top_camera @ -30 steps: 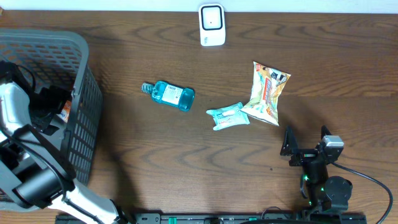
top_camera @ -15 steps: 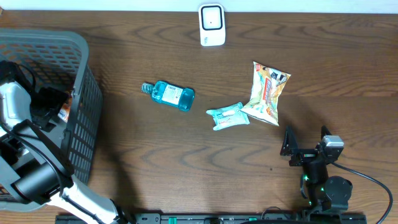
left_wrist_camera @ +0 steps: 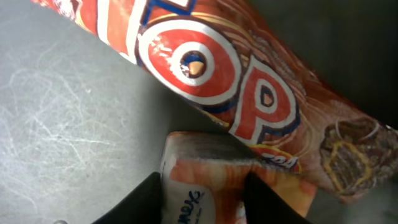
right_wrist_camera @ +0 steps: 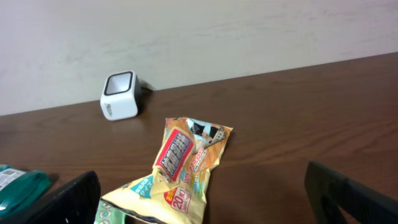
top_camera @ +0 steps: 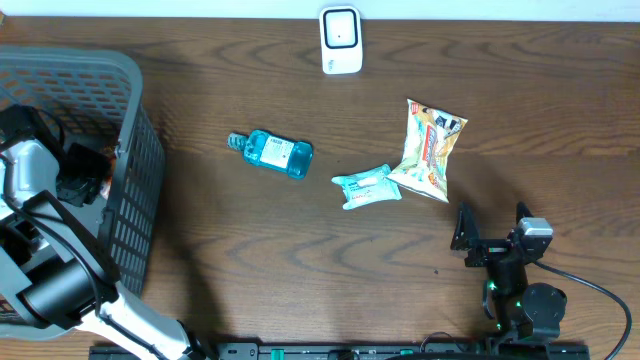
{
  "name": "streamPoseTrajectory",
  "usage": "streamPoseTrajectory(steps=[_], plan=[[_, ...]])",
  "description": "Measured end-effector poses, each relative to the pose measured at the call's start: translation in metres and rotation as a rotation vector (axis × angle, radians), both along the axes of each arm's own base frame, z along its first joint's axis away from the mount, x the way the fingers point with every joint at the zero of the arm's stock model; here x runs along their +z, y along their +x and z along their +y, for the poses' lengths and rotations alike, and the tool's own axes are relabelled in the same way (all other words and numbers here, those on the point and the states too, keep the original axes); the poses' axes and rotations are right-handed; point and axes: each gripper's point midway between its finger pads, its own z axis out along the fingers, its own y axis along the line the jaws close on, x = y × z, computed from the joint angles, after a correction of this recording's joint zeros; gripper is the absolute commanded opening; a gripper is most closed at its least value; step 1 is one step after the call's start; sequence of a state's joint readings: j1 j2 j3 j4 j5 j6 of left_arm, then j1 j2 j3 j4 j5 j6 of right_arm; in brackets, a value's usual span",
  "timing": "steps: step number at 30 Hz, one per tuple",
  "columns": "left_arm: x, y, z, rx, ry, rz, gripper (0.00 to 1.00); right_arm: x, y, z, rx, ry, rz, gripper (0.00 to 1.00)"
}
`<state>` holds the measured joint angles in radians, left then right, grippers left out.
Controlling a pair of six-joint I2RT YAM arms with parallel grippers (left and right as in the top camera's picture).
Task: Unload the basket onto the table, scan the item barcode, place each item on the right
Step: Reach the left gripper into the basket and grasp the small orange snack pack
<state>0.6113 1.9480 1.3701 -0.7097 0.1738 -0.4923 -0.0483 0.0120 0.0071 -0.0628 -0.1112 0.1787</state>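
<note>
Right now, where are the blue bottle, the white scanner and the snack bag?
blue bottle (top_camera: pixel 277 153), overhead view, its label.
white scanner (top_camera: pixel 341 40), overhead view, its front face.
snack bag (top_camera: pixel 428 150), overhead view, its middle.

A mock shop checkout on a lab bench: a grey plastic shopping basket (top_camera: pixel 140 150) sits at the left edge of the dark wood-grain surface (top_camera: pixel 300 250), a white barcode scanner (top_camera: pixel 340 40) at its far edge, and a snack bag (top_camera: pixel 428 150), blue bottle (top_camera: pixel 275 153) and small packet (top_camera: pixel 365 186) lie mid-surface, before a plain pale wall (right_wrist_camera: pixel 249 25)
</note>
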Motion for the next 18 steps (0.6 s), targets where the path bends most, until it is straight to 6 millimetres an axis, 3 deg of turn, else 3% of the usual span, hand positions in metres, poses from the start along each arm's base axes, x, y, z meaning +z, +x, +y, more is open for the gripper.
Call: streamPoseTrajectory(steps=[1,13,16,18], plan=[[0.0,0.0,0.0,0.003,-0.001,-0.002,0.08,0.0,0.0,0.0,0.0,0.0,0.0,0.99],[0.011,-0.009,-0.002,0.003,0.01,0.019,0.07,0.0,0.0,0.0,0.0,0.0,0.0,0.99],[0.04,-0.009,0.002,0.0,0.063,-0.034,0.07,0.0,0.0,0.0,0.0,0.0,0.0,0.99],[0.076,-0.006,0.004,-0.002,0.125,-0.113,0.07,0.0,0.0,0.0,0.0,0.0,0.0,0.99]])
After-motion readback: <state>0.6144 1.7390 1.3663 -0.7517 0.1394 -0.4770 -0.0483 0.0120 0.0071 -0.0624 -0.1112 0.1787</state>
